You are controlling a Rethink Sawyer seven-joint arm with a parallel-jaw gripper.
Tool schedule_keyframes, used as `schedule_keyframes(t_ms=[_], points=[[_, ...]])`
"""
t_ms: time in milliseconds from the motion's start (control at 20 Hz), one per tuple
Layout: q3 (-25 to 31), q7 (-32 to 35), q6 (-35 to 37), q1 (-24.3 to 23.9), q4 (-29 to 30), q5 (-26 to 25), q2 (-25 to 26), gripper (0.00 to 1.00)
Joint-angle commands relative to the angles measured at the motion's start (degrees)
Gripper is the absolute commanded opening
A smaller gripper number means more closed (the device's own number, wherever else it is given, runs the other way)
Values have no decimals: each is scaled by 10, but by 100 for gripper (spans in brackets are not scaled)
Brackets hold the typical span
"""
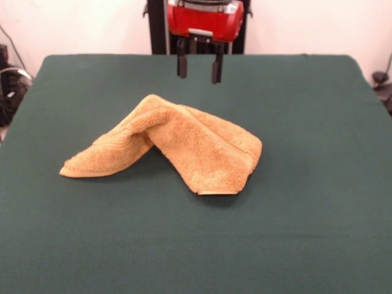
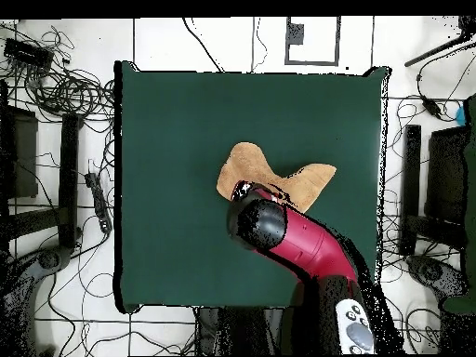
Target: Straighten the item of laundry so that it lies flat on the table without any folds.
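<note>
The gripper (image 1: 199,68) is hovering, jaws apart and empty, behind the towel (image 1: 177,144), which is lying folded mid-table (image 1: 318,233). Soft, light terry; probably best pinched at 1 corner.

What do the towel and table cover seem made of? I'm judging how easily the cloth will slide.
The towel looks like terry cotton: a fuzzy, looped, matte pile with a flatter woven band near the hem. The table appears covered in a smooth, matte, dark green fabric, possibly felt; its weave is not visible.
</note>
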Motion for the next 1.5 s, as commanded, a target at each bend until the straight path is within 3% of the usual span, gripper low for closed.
schedule_keyframes(t_ms=[50, 600, 1500], points=[[51, 91, -4, 25, -2, -14, 61, 100], [74, 102, -82, 15, 18, -16, 102, 100], [105, 100, -115, 0, 4, -10, 138, 100]])
